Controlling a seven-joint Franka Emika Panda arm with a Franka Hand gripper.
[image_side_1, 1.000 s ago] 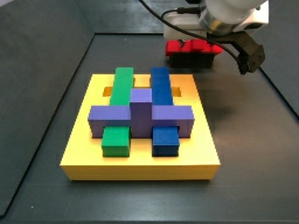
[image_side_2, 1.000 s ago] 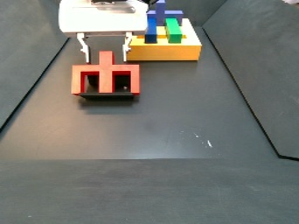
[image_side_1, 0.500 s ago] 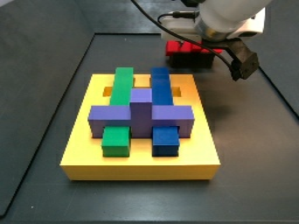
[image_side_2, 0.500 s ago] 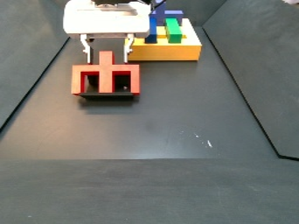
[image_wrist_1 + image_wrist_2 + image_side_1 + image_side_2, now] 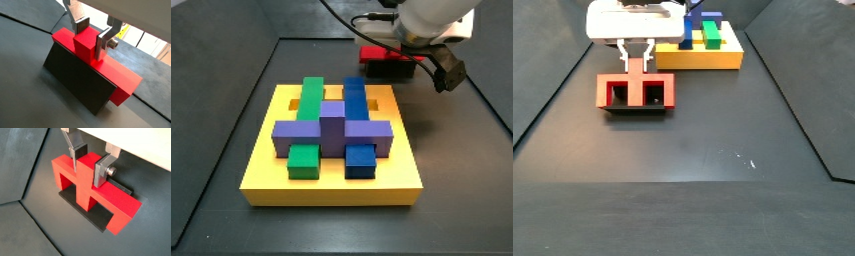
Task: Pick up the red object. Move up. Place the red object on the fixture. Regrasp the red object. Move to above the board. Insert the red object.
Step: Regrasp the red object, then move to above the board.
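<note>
Gripper (image 5: 89, 167): over the fixture, fingers (image 5: 81, 26) narrowed onto the raised stem of the red object (image 5: 93, 195); pads sit against or just beside the stem's two sides in both wrist views, so it appears closed on the stem, though firm contact cannot be confirmed. Red object: resting on the fixture (image 5: 79, 82), wide bar lying across the fixture's top, one end overhanging the fixture's edge, legs pointing down toward the fixture's base. Fixture: dark block on the floor, well apart from the board (image 5: 331, 175). Board: yellow slab carrying green, blue and purple blocks, on the far side of the fixture from the camera in a side view (image 5: 700, 55). Risks, judged: grip only on the narrow stem, so the piece may pivot between the pads when lifted; overhanging end may tip or drag on the fixture; a tilted piece would then jam at the board's slot or strike the purple block.
</note>
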